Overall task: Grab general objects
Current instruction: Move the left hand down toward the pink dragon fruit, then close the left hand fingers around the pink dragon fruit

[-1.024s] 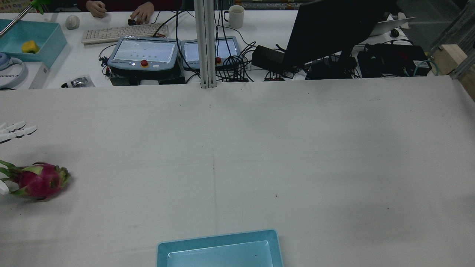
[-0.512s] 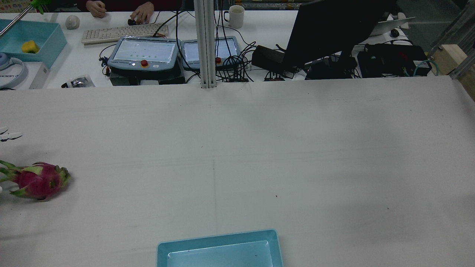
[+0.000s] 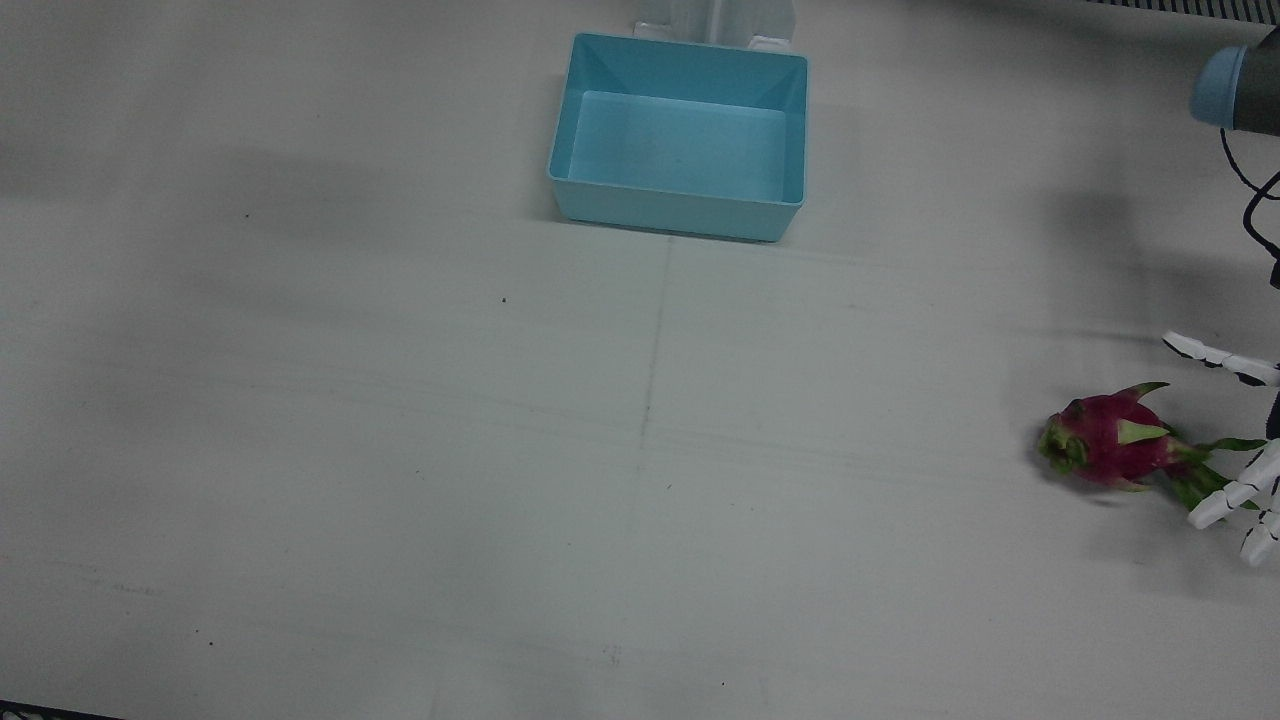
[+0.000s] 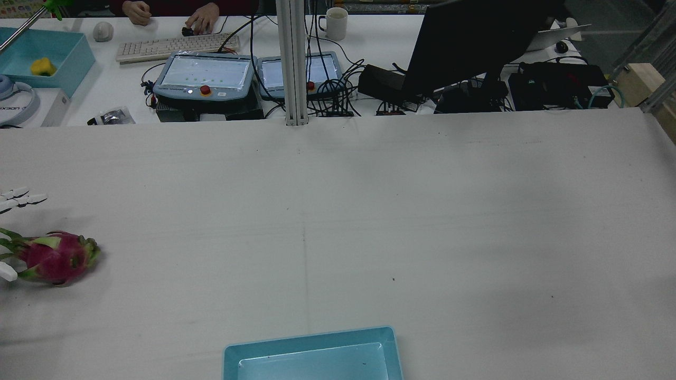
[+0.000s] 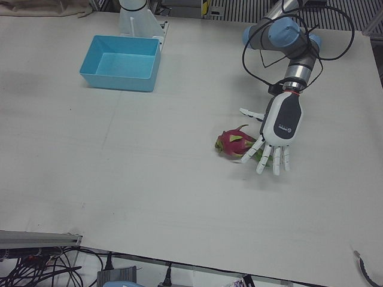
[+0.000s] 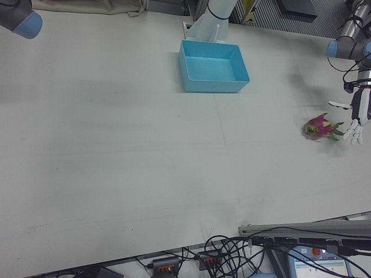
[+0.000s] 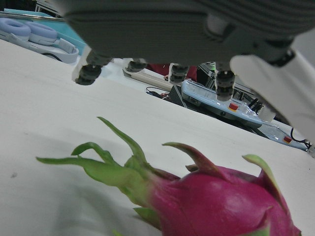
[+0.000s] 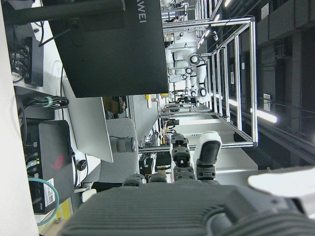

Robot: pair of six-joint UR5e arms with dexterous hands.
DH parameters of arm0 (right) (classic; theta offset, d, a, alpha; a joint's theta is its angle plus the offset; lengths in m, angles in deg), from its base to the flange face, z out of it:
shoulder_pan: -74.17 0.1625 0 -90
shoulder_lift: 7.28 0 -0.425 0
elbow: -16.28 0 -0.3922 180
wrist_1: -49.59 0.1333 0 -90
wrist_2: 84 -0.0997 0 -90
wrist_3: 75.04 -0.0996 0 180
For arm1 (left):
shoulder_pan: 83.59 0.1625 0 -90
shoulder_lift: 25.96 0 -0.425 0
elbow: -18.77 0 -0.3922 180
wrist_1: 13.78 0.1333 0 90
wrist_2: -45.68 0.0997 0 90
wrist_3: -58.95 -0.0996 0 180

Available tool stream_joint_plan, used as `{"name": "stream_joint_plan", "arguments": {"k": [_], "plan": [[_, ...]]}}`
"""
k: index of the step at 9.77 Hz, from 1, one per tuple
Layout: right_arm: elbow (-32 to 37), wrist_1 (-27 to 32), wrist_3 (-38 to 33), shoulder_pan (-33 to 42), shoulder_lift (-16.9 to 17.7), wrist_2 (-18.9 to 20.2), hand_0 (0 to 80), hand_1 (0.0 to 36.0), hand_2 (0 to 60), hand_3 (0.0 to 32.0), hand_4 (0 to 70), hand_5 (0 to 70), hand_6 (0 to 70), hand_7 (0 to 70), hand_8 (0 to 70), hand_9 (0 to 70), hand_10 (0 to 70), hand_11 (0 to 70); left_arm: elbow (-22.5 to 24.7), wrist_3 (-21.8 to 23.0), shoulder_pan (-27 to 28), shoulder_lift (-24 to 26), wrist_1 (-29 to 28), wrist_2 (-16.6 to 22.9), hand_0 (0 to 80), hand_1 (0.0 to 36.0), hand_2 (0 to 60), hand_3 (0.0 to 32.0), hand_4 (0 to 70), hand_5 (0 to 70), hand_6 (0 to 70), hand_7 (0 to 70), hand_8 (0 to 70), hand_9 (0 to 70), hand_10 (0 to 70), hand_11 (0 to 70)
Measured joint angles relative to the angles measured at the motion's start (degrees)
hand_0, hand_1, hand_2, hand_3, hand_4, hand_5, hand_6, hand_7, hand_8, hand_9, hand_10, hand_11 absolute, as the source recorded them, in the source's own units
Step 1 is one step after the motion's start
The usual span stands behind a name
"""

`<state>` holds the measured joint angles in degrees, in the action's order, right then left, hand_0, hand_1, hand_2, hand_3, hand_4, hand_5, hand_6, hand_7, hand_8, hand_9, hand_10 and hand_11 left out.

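Observation:
A pink dragon fruit (image 3: 1110,450) with green scales lies on its side on the white table, also in the rear view (image 4: 55,257), left-front view (image 5: 234,142) and right-front view (image 6: 317,127). My left hand (image 5: 276,134) hovers at its leafy end, open, fingers spread and pointing mostly sideways, holding nothing. Its fingertips (image 4: 21,198) show at the rear view's left edge. The left hand view shows the fruit (image 7: 221,201) close below the palm. My right hand (image 8: 172,206) shows only in its own view, raised off the table, fingers extended, empty.
An empty light-blue bin (image 3: 680,215) stands at the table's middle near the robot's side, also in the left-front view (image 5: 119,81). Behind the table's far edge are teach pendants (image 4: 203,76), cables and a monitor (image 4: 475,37).
The left hand's fingertips drew back toward the rear view's left edge, then came a little back in, lower than before. The dragon fruit has not moved.

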<state>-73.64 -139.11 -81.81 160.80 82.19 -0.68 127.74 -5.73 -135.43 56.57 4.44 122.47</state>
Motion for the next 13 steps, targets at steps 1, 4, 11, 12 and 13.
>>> {"name": "stream_joint_plan", "arguments": {"k": [1,4,11,12,13], "plan": [[0.0,0.0,0.0,0.0,0.0,0.0,0.0,0.0,0.0,0.0,0.0,0.0,0.0,0.0,0.0,0.0,0.0,0.0,0.0,0.3,1.0,0.0,-0.3,-0.4,51.3,14.9,0.0,32.0,0.0,10.9,0.0,10.4,0.0,0.6,0.0,0.0],[0.0,0.0,0.0,-0.1,0.0,0.0,0.0,0.0,0.0,0.0,0.0,0.0,0.0,0.0,0.0,0.0,0.0,0.0,-0.7,0.5,3.0,0.0,-1.2,-3.3,50.7,14.7,0.0,32.0,0.0,10.5,0.0,10.4,0.0,0.6,0.0,0.0],[0.0,0.0,0.0,0.0,0.0,0.0,0.0,0.0,0.0,0.0,0.0,0.0,0.0,0.0,0.0,0.0,0.0,0.0,-2.3,0.6,8.4,0.0,-2.7,-9.7,56.9,24.8,1.3,23.4,0.0,7.1,0.0,8.1,0.0,0.2,0.0,0.0],[0.0,0.0,0.0,0.0,0.0,0.0,0.0,0.0,0.0,0.0,0.0,0.0,0.0,0.0,0.0,0.0,0.0,0.0,-2.4,0.6,8.7,0.0,-2.7,-10.5,56.9,24.8,1.3,23.4,0.0,7.1,0.0,8.1,0.0,0.2,0.0,0.0],[0.0,0.0,0.0,0.0,0.0,0.0,0.0,0.0,0.0,0.0,0.0,0.0,0.0,0.0,0.0,0.0,0.0,0.0,-2.4,0.5,9.3,0.1,-2.8,-11.4,59.2,26.2,0.2,16.4,0.0,5.1,0.0,7.2,0.0,0.0,0.0,0.0]]}}
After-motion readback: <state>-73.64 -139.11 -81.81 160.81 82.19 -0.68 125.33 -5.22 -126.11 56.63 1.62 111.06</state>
